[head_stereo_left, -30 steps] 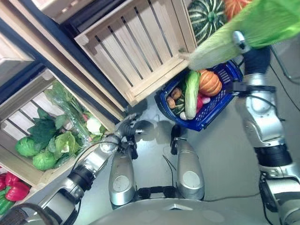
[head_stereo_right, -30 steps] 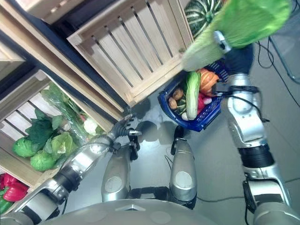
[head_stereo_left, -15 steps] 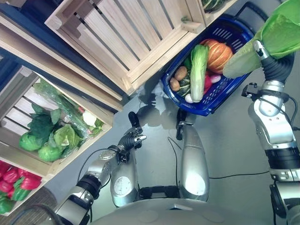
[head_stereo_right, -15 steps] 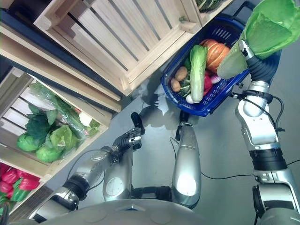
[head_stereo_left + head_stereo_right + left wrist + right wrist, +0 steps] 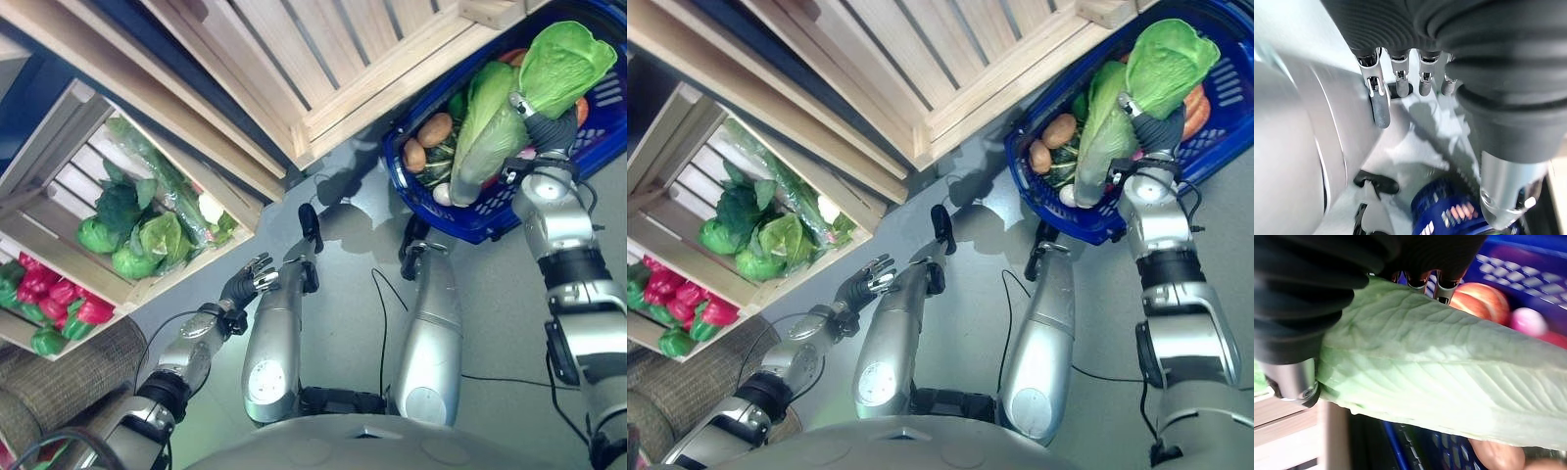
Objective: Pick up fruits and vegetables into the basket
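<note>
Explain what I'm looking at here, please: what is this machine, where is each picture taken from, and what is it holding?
This is a humanoid robot seen from its own cameras. The two wide pictures come from its head, looking down; the two close ones sit on its wrists. Its right hand grips a long green cabbage over a blue basket on the floor, which already holds an orange pumpkin, potatoes and other vegetables. Its left hand hangs open, holding nothing. Beside it stand wooden crates: one with leafy greens, another with red peppers.

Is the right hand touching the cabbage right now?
Touching. The right wrist view shows the right hand with fingers and thumb wrapped around the cabbage above the blue basket.
</note>
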Tool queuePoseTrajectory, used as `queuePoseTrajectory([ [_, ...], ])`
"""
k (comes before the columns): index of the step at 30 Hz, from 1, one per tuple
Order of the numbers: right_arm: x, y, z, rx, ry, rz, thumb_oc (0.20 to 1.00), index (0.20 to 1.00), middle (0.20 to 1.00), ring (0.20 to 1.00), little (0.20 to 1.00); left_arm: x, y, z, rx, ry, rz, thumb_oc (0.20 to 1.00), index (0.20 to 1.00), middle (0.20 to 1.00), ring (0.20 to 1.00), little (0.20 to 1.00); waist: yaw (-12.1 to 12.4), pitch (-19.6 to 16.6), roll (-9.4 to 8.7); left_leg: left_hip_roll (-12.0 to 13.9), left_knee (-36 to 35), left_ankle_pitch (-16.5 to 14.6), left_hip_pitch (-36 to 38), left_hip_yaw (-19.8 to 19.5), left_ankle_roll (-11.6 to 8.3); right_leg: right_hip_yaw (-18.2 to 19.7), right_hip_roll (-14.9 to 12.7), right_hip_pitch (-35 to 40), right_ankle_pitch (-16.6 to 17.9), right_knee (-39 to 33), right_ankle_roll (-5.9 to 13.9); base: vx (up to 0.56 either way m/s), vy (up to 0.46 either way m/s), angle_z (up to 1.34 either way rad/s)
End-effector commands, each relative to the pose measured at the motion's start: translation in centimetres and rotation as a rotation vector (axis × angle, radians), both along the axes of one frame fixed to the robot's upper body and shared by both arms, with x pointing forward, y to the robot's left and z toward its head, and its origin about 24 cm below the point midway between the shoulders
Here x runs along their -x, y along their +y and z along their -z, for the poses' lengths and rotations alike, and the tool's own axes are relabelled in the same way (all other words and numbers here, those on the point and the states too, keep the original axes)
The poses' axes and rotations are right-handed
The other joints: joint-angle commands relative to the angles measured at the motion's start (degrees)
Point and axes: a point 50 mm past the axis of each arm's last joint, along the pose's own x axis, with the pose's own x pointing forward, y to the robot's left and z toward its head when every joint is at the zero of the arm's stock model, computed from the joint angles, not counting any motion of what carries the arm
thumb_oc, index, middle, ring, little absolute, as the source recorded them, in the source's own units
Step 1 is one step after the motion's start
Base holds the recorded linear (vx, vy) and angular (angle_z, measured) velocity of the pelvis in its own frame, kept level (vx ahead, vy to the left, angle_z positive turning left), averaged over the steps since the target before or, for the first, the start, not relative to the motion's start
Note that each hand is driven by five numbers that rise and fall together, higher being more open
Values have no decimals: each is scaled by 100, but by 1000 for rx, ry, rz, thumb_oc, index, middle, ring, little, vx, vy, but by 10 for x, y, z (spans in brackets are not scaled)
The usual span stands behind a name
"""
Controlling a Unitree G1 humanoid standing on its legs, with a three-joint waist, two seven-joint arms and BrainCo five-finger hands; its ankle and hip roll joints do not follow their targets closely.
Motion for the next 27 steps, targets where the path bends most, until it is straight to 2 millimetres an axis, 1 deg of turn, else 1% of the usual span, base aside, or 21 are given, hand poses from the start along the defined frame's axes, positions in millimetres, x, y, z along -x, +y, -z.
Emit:
queuePoseTrajectory([
  [1,5,-32,-13,-56,19,88,200,200,200,200,200,46,-14,34,50,162,-25,1000,1000,1000,1000,1000,-1,-140,1044,-8,793,-854,-356,-198,9,-241,193,35,-209,-43,85,-7,-13,10],
  [2,7,-40,-5,-123,43,134,200,200,200,200,200,45,-11,33,24,130,-63,1000,1000,1000,1000,1000,45,-140,1090,-34,817,-868,-408,-214,23,-240,183,-15,-234,0,65,3,-24,10],
  [4,14,-55,8,-172,103,202,200,200,200,200,200,44,-10,31,30,109,-94,1000,1000,1000,1000,1000,123,-140,1182,-89,866,-900,-510,-259,56,-221,175,-118,-285,88,26,11,-23,9],
  [6,18,-62,17,-179,143,244,200,200,200,200,200,44,-11,29,39,95,-107,1000,1000,1000,1000,1000,165,-140,1227,-117,904,-924,-572,-272,87,-214,164,-186,-306,140,3,2,-8,13],
  [7,23,-68,27,-197,179,285,200,200,200,200,200,43,-12,27,45,83,-106,1000,1000,1000,1000,1000,203,-140,1265,-144,970,-951,-663,-288,128,-196,160,-277,-321,204,-21,-6,-15,12],
  [10,33,-75,46,-255,225,338,200,200,200,200,200,40,-12,23,28,56,-111,1000,1000,1000,1000,1000,243,-140,1284,-161,1103,-1011,-801,-331,195,-177,149,-397,-336,290,-39,-15,-38,7],
  [13,38,-79,53,-297,236,372,200,200,200,200,200,39,-13,21,35,53,-113,1000,1000,1000,1000,1000,255,-140,1288,-168,1161,-1038,-851,-347,219,-165,147,-443,-347,330,-43,-12,-17,11],
  [14,44,-82,63,-371,235,413,200,200,200,200,200,38,-15,20,39,49,-123,1000,1000,1000,1000,1000,251,-140,1289,-176,1195,-1057,-883,-364,235,-149,156,-466,-348,345,-34,-21,-8,10],
  [15,47,-82,67,-408,233,433,200,200,200,200,200,38,-16,19,37,45,-123,1000,1000,1000,1000,1000,253,-140,1286,-176,1198,-1059,-886,-366,238,-146,161,-465,-342,338,-29,-33,-12,6],
  [16,50,-83,73,-456,234,456,454,454,454,454,454,37,-17,18,29,34,-125,1000,1000,1000,1000,1000,245,-140,1281,-178,1185,-1054,-874,-373,238,-139,176,-447,-327,312,-21,-28,-4,4],
  [17,53,-84,77,-495,229,485,1000,1000,1000,1000,1000,36,-17,17,22,25,-128,1000,1000,1000,1000,1000,241,-140,1280,-179,1168,-1046,-856,-378,238,-132,191,-423,-315,288,-17,0,0,0],
  [18,55,-84,80,-523,217,501,1000,1000,1000,1000,1000,36,-18,17,18,20,-129,1000,1000,1000,1000,1000,239,-140,1281,-181,1150,-1038,-829,-384,237,-130,204,-386,-299,256,-10,0,0,0],
  [20,55,-86,77,-540,154,517,1000,1000,1000,1000,1000,35,-17,15,21,8,-134,1000,1000,1000,1000,1000,224,-140,1267,-185,1108,-1028,-761,-383,236,-131,223,-302,-280,193,-2,-18,19,-1],
  [22,51,-85,66,-456,54,495,1000,1000,1000,1000,1000,37,-16,16,6,6,-133,1000,1000,1000,1000,1000,196,-140,1247,-201,994,-997,-576,-382,221,-148,246,-106,-240,82,23,-35,76,-3],
  [23,49,-82,61,-428,-1,482,1000,1000,1000,1000,1000,38,-16,18,0,10,-136,1000,1000,1000,1000,1000,174,-140,1224,-204,923,-978,-464,-381,208,-149,263,-2,-214,7,34,-22,87,-3],
  [25,48,-77,58,-408,-77,457,1000,1000,1000,1000,1000,40,-13,21,-5,27,-149,1000,1000,1000,1000,1000,94,-140,1145,-192,795,-945,-241,-373,174,-158,312,222,-166,-158,61,-15,88,-2],
  [27,49,-70,61,-402,-134,430,1000,1000,1000,1000,1000,41,-12,24,-10,40,-161,1000,1000,1000,1000,1000,7,-140,1053,-170,679,-918,-52,-355,153,-165,349,409,-109,-319,88,-17,71,-5],
])
